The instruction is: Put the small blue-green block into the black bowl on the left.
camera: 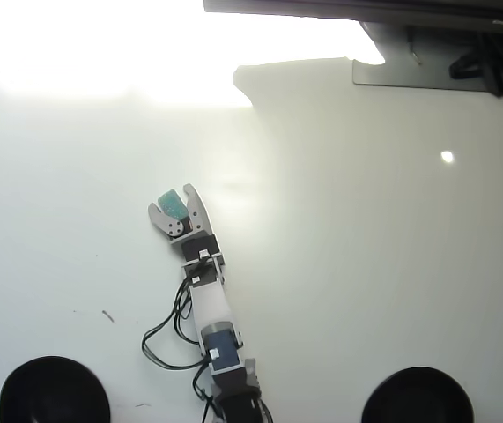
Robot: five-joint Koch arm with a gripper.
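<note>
The gripper (pixel 173 204) is closing on the small block (pixel 172 205), well above the left bowl (pixel 54 392); it looks light, spongy, best squeezed across its flat sides.

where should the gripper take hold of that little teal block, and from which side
Grip the small blue-green block across its two longer sides, coming from the arm's side below it in the overhead view. The gripper already has its jaws either side; they have not pinched it yet.

The small teal block (pixel 172 206) sits between my fingers, rounded corners, speckled, tilted a bit, approx mid-table, left of centre in the overhead view. The black bowl (pixel 54 390) is round, matte, at the bottom-left edge, partly cut off, well apart from the block. A look-alike bowl (pixel 417 396) sits bottom right.
</note>
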